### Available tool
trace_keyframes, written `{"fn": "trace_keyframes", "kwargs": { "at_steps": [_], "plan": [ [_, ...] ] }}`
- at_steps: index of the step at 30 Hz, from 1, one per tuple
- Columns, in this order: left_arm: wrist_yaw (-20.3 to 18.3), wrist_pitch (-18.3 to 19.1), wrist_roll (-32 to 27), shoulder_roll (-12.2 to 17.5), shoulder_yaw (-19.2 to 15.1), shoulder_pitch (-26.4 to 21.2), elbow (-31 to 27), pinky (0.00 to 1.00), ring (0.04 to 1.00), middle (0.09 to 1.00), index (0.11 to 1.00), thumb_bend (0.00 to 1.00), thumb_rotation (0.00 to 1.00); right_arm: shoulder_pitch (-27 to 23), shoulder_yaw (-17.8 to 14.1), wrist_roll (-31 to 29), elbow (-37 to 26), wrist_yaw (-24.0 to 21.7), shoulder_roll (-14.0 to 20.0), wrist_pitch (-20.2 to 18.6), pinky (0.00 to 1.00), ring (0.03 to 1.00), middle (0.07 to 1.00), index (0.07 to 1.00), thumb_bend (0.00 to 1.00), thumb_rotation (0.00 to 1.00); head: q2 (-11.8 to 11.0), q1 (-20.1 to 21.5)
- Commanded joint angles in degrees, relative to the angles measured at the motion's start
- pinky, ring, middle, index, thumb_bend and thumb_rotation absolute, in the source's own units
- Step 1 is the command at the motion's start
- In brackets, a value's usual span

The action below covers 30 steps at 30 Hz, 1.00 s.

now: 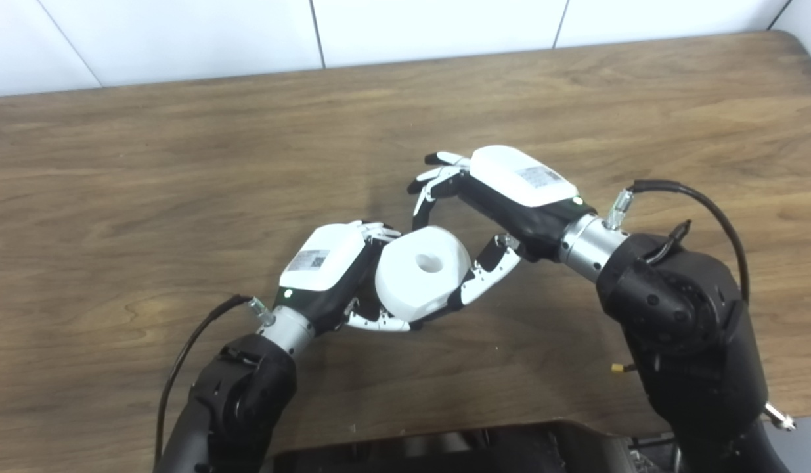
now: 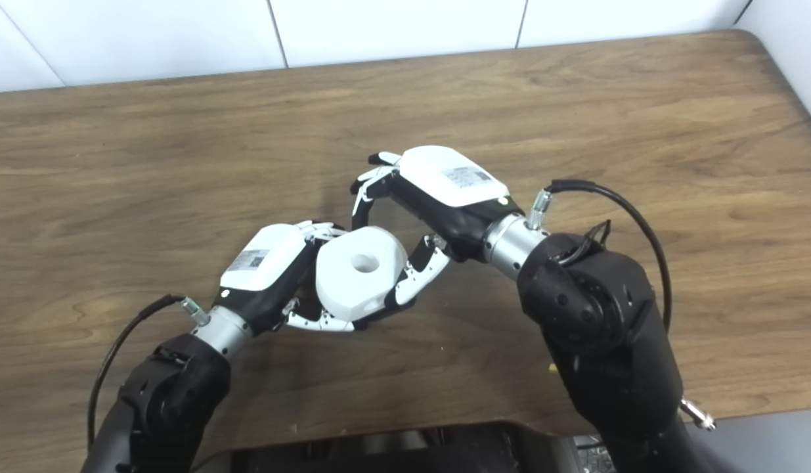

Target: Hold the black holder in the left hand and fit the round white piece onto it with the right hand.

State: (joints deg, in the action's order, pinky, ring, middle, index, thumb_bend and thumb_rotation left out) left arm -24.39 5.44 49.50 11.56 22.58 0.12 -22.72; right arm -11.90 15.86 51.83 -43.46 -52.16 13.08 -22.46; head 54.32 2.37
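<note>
At the left, we see the left hand (image 1: 326, 272) raised above the wooden table (image 1: 116, 197), its white back toward the cameras and its fingers curled around the left side and underside of the round white piece (image 1: 421, 272). Whether it grips that piece or something behind it, we cannot tell; the black holder is not something we can make out, being hidden if it sits behind the white piece.

The round white piece sits between the two hands, in the middle of the table area, with its flat face and central hole turned up toward us. It looks held off the surface, casting a shadow below.

To the right, the right hand (image 1: 504, 197) arches over it: its thumb presses against the lower right edge of the piece, while its fingers (image 1: 431, 184) reach past the upper edge, spread and apparently clear of it.
</note>
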Motion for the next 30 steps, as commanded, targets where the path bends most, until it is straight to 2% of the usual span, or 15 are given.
{"fn": "trace_keyframes", "kwargs": {
  "at_steps": [1, 11, 30],
  "plan": [
    [0.0, -0.2, -0.4, 0.3, -0.3, -1.0, -1.4, 0.9, 0.857, 0.794, 0.487, 0.52, 0.05, -0.8, -0.5, 0.0, -0.8, 0.1, 1.1, 0.9, 0.87, 0.946, 0.819, 0.484, 0.52, 0.13, 0.1, 0.1],
    [-0.2, -0.4, -0.7, 0.5, -0.5, -1.1, -1.4, 0.9, 0.851, 0.79, 0.487, 0.52, 0.05, -1.0, -0.6, -0.4, -1.3, -0.1, 2.3, 0.9, 0.86, 0.942, 0.813, 0.484, 0.52, 0.13, 0.3, 0.3],
    [-0.2, -0.2, -0.5, 0.3, -0.4, -1.0, -1.3, 0.9, 0.857, 0.795, 0.487, 0.52, 0.05, -1.8, -1.0, -0.2, -1.8, 0.1, 1.3, 0.1, 0.82, 0.941, 0.818, 0.483, 0.52, 0.13, 0.0, 0.4]
  ]
}}
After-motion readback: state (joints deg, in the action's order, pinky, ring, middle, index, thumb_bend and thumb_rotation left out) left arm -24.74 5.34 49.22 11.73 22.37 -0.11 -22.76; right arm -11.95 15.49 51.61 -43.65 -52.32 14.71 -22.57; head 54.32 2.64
